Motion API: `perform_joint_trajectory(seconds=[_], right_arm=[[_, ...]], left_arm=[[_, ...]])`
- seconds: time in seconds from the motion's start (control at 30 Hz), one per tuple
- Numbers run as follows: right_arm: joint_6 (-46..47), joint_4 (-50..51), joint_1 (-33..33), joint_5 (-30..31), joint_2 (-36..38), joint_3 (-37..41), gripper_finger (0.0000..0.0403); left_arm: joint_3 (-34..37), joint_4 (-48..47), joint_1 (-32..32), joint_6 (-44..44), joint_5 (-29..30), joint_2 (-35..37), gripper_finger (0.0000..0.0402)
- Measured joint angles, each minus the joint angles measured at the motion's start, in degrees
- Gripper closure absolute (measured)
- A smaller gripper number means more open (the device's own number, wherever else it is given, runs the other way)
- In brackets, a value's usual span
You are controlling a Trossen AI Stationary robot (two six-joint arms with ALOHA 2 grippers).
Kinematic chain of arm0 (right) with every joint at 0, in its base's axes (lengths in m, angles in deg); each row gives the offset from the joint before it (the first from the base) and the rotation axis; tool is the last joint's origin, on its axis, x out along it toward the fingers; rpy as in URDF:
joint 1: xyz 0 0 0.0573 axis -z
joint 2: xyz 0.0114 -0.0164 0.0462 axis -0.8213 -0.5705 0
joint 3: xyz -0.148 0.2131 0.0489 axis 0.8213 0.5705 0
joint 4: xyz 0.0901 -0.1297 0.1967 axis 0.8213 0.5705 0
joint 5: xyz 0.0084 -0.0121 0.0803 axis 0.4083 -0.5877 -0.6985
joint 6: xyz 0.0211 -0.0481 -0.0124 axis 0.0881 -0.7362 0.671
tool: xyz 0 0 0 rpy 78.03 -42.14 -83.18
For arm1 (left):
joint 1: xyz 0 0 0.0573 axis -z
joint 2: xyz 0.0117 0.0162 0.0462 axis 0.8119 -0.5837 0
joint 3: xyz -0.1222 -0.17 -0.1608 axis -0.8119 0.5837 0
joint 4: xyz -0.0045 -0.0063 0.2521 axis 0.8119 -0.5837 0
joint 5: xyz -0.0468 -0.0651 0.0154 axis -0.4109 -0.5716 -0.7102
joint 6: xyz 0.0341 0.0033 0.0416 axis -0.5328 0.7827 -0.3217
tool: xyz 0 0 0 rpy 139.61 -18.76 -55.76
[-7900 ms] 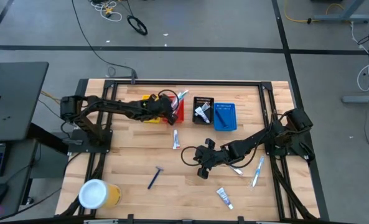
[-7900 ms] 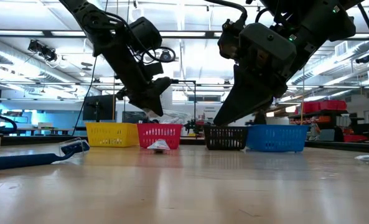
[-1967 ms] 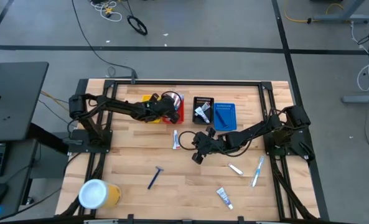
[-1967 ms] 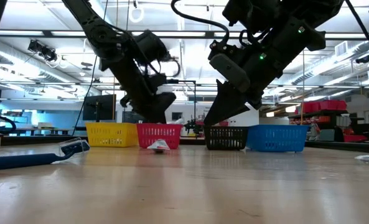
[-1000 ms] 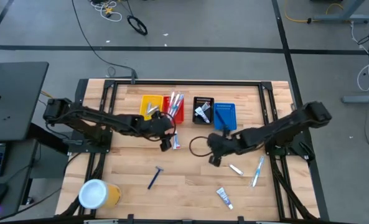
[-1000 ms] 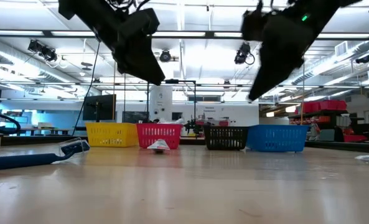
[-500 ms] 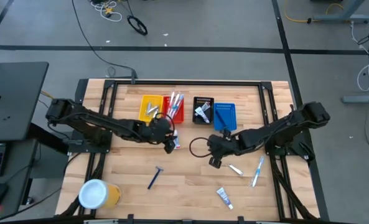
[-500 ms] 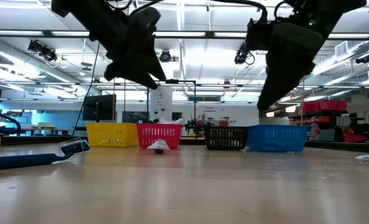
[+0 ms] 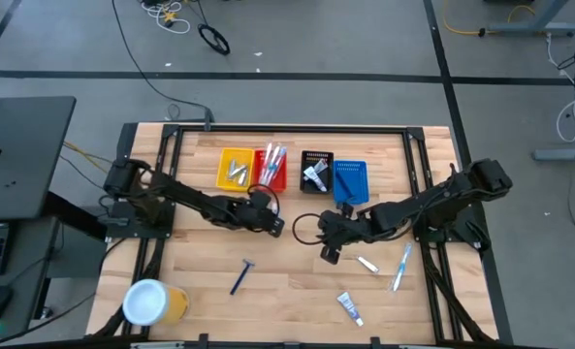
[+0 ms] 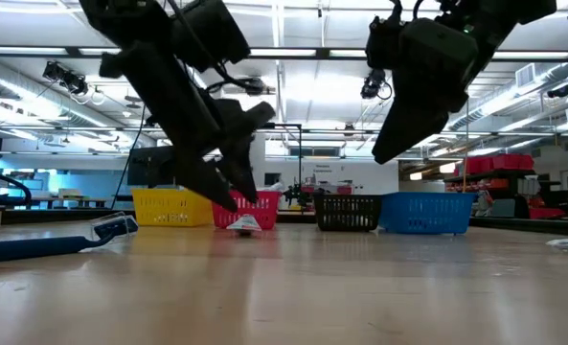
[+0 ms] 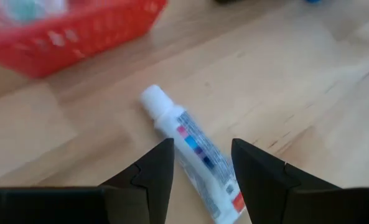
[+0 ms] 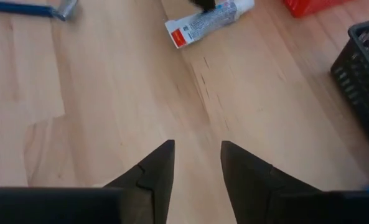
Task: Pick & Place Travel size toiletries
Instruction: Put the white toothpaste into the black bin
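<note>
No word, brand or number can be read anywhere. The small white plastic toothpaste tube point(image 11: 193, 160) on the wooden table carries pink, blue and red printed marks, perhaps a label, but its lettering is too blurred to read.

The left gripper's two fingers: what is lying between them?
A small white toothpaste tube on the table, between the open left gripper fingers, in the left wrist view.

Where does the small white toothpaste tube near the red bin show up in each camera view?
High view: hidden under the left gripper.
Low view: white tube before the red bin.
Left wrist view: tube between the gripper's fingers.
Right wrist view: tube at top.
Shared landmark: the red bin.
</note>
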State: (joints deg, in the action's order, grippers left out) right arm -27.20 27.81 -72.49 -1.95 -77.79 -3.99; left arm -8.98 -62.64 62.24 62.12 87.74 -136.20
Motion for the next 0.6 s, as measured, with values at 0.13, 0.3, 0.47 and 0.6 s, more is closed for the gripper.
perform_joint_trajectory(seconds=[0.13,0.3,0.47,0.6], right_arm=[[0.00,-0.62,-0.01,-0.03,0.00,0.00,0.0262],[0.00,-0.84,0.00,-0.02,0.00,0.00,0.0262],[0.00,-1.04,0.00,-0.03,-0.04,0.00,0.0262],[0.02,-0.97,-0.02,-0.04,-0.04,0.00,0.0262]], left_arm=[[-0.01,2.65,-0.29,0.07,-0.59,-2.06,0.0233],[0.05,4.50,-0.29,0.15,-0.62,-2.72,0.0232],[0.11,4.04,-1.07,-0.59,-1.92,-3.71,0.0234],[0.05,4.97,-1.96,-3.76,-3.52,-4.78,0.0234]])
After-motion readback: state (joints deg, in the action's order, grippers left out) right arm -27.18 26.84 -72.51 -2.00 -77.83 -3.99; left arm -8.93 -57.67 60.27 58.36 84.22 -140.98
